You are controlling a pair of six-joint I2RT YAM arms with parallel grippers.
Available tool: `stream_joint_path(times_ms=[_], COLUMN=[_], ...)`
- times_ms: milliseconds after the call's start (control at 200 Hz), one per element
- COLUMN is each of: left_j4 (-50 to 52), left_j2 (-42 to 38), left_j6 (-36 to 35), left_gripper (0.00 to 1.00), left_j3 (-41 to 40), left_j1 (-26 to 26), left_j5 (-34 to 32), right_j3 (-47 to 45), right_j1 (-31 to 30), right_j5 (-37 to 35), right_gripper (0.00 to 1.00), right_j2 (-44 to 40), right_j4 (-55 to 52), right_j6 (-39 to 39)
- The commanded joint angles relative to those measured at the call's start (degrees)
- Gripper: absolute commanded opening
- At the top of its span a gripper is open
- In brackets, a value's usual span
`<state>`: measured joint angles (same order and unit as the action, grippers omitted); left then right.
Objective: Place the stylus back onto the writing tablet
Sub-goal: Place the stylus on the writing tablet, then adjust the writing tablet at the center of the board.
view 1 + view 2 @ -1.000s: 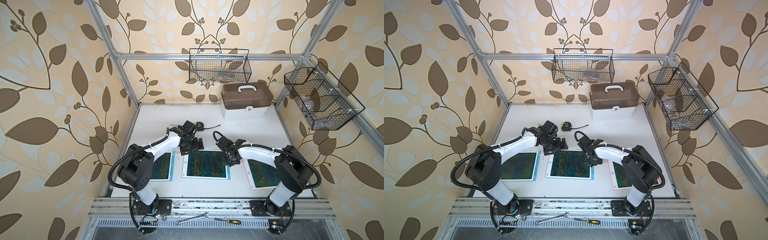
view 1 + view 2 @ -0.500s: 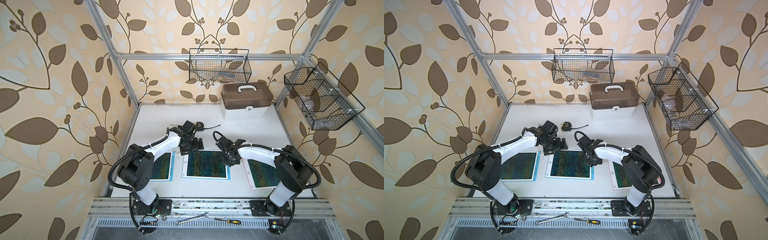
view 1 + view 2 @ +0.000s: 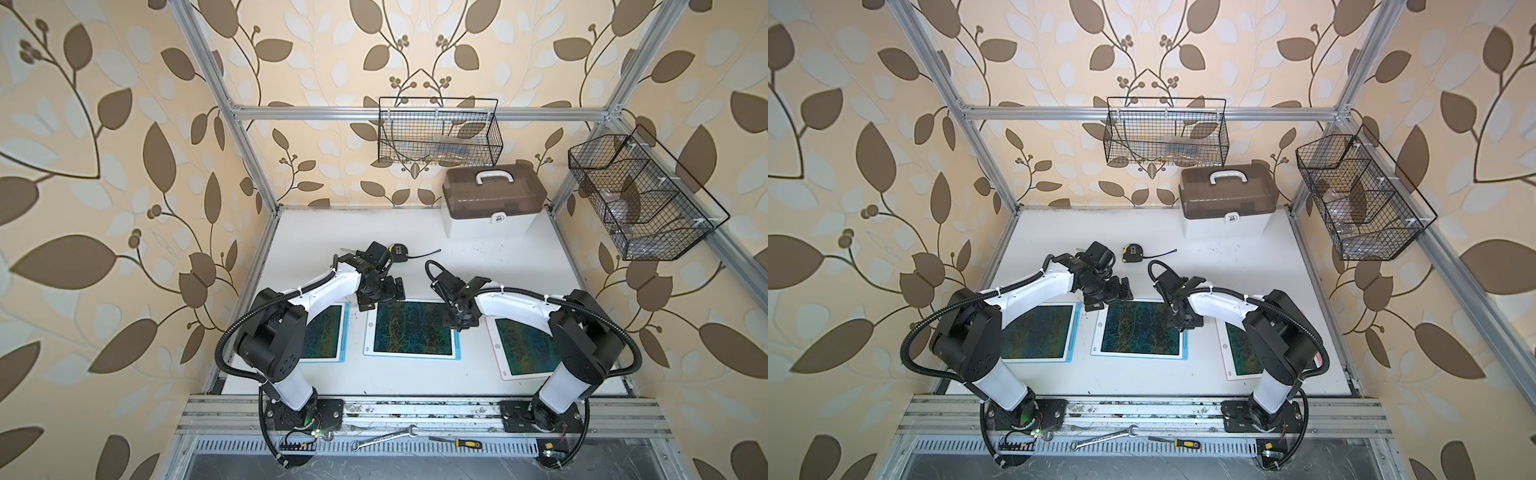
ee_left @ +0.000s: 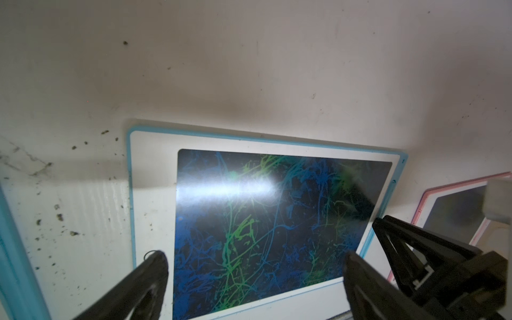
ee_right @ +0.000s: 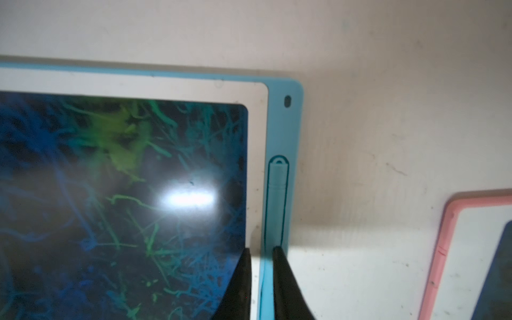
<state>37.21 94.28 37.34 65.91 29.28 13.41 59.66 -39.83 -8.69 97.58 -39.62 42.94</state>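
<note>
The writing tablet with a blue frame lies in the middle, its dark screen covered in green and blue scribbles. The light blue stylus lies flat in the slot on the tablet's right edge strip. My right gripper stands over the stylus's near end with its jaws slightly open; one finger is on the white bezel and the other over the stylus, with a thin gap showing. In both top views it hangs at the tablet's right far corner. My left gripper is wide open and empty above the tablet's far left part.
A second blue tablet lies to the left and a pink-framed one to the right, partly under the arms. A tape measure lies behind the left gripper. A brown-lidded box stands at the back right, with wire baskets on the walls.
Both arms stay where they were. The right gripper's jaws have come slightly apart around the stylus.
</note>
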Motion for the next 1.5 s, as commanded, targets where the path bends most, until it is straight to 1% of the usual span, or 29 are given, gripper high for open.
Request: stream_joint_path(times_ms=[0,155,350,385,610,850,1100,1494], left_j4=[1.96,2.26,3.19,3.46,4.08,4.55,4.36,2.74], left_j2=[-2.52,-2.9,-1.33,-0.86,4.35,11.23,16.12,18.57], left_j6=[-1.65,-1.69,-2.78,-3.01,-4.27,-4.71,-5.22,-5.71], left_gripper=[0.99,0.99,0.98,0.99,0.99,0.99,0.99,0.99], left_j3=[2.29,2.29,3.87,4.53,9.44,15.44,18.35,16.4], left_j1=[-0.04,-1.32,-3.4,-3.67,-5.02,-5.25,-5.59,-5.99], left_j5=[-1.54,-1.5,-0.25,-0.02,1.37,1.71,1.54,1.53], right_j3=[4.18,8.52,11.25,13.23,19.51,23.31,23.76,22.79], right_j1=[0.61,2.32,5.72,6.29,7.74,7.79,6.79,5.95], right_j5=[-1.29,-1.86,0.1,0.59,1.79,3.19,3.85,4.32], right_gripper=[0.2,0.23,0.27,0.27,0.28,0.28,0.26,0.25], right_j2=[-0.78,-0.07,2.28,2.99,9.34,14.56,18.1,20.37], right_j4=[-1.67,-3.79,-3.69,-3.67,-4.11,-4.19,-3.59,-2.83], right_j6=[-0.52,-2.65,-5.11,-5.61,-7.91,-8.99,-9.06,-8.84])
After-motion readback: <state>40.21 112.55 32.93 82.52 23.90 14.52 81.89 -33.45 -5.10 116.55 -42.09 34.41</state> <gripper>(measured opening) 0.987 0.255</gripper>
